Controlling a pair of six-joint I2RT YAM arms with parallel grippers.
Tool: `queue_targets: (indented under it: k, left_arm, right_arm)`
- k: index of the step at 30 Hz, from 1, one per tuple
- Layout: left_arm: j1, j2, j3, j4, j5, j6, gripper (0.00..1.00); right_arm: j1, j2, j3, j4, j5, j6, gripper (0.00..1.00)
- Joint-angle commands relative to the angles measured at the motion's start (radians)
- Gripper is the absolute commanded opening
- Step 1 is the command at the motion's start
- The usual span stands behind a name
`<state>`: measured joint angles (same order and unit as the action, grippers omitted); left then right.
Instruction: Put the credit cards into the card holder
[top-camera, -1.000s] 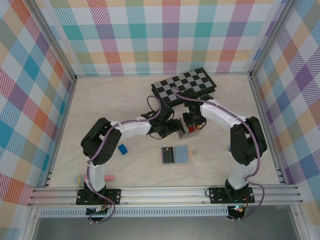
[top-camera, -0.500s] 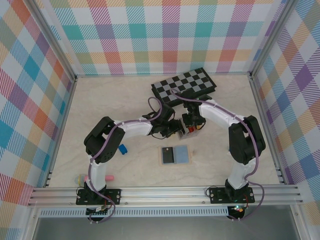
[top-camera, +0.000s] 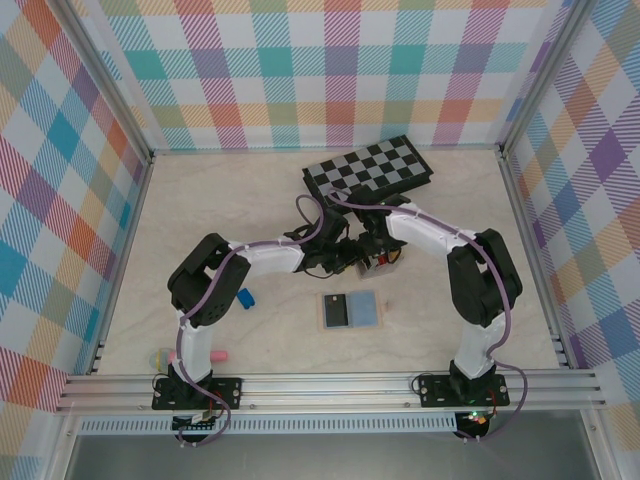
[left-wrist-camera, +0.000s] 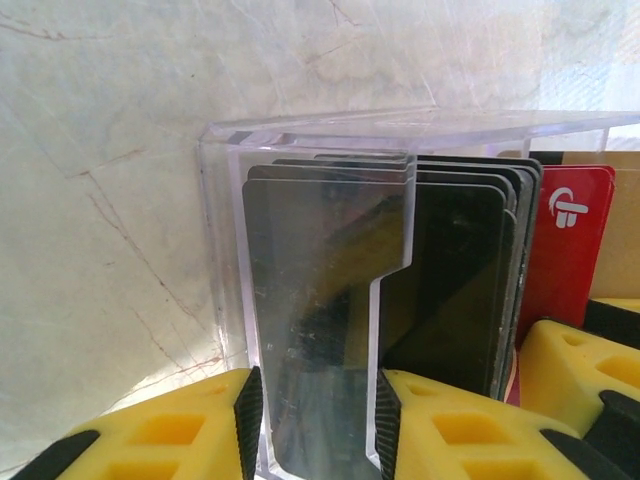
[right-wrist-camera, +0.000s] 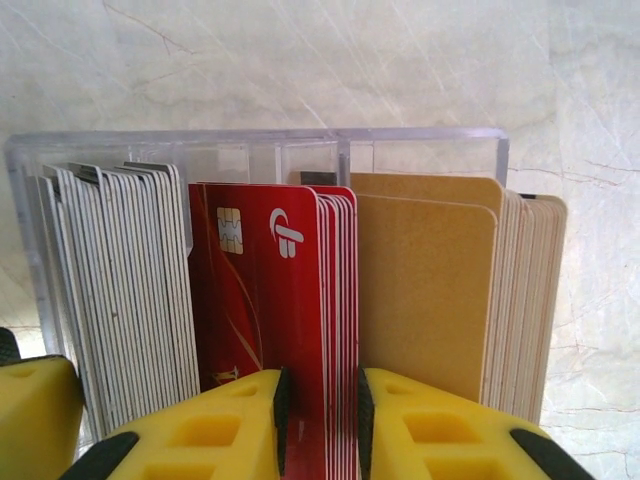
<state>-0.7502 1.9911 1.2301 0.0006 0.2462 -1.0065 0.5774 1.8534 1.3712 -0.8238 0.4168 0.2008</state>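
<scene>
One card holder (top-camera: 350, 310) is lying open on the worktop (top-camera: 220, 210), at 6 o'clock from one clear rack (right-wrist-camera: 250, 140), which is keeping the credit cards in three tightly packed stacks. The right gripper (right-wrist-camera: 322, 400) has its jaws part open around the red cards (right-wrist-camera: 260, 290), several at once, so extras are probably risking a spill on lifting. The left gripper (left-wrist-camera: 315, 400) is straddling the grey cards (left-wrist-camera: 310, 280) and a divider (left-wrist-camera: 395, 250). I cannot tell whether it is gripping; squeezing there could be dragging the rack.

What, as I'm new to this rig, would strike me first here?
Both arms converge on a clear card rack at mid-table; its red cards sit between the right jaws. A checkerboard lies at the far edge, and the open card holder nearer the bases.
</scene>
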Motion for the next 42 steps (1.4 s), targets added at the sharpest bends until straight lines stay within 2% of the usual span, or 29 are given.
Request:
queue_targets:
  k: [1, 12, 22, 24, 33, 37, 42]
  left_arm:
    - [0.01, 0.047, -0.046, -0.075, -0.036, -0.006, 0.35]
    - [0.009, 0.058, -0.047, -0.067, -0.032, -0.009, 0.34]
    - [0.009, 0.061, -0.049, -0.07, -0.033, -0.009, 0.33]
    - [0.009, 0.061, -0.045, -0.07, -0.033, -0.009, 0.33]
    - [0.01, 0.071, -0.038, -0.073, -0.025, -0.008, 0.33]
    - [0.009, 0.069, -0.038, -0.074, -0.024, -0.006, 0.32]
    - [0.009, 0.051, -0.044, -0.08, -0.032, 0.001, 0.33]
  right_arm:
    - [-0.013, 0.006, 0.009, -0.013, 0.093, -0.006, 0.24]
    - [-0.013, -0.022, 0.017, -0.024, 0.112, -0.014, 0.24]
    - [-0.004, -0.051, 0.023, -0.026, 0.116, -0.024, 0.15]
    - [-0.004, -0.052, 0.025, -0.026, 0.116, -0.029, 0.1]
    - [-0.002, -0.062, 0.029, -0.036, 0.123, -0.04, 0.1]
    - [-0.003, -0.077, 0.038, -0.051, 0.088, -0.036, 0.07]
    - [-0.003, -0.115, 0.048, -0.072, -0.017, -0.011, 0.02]
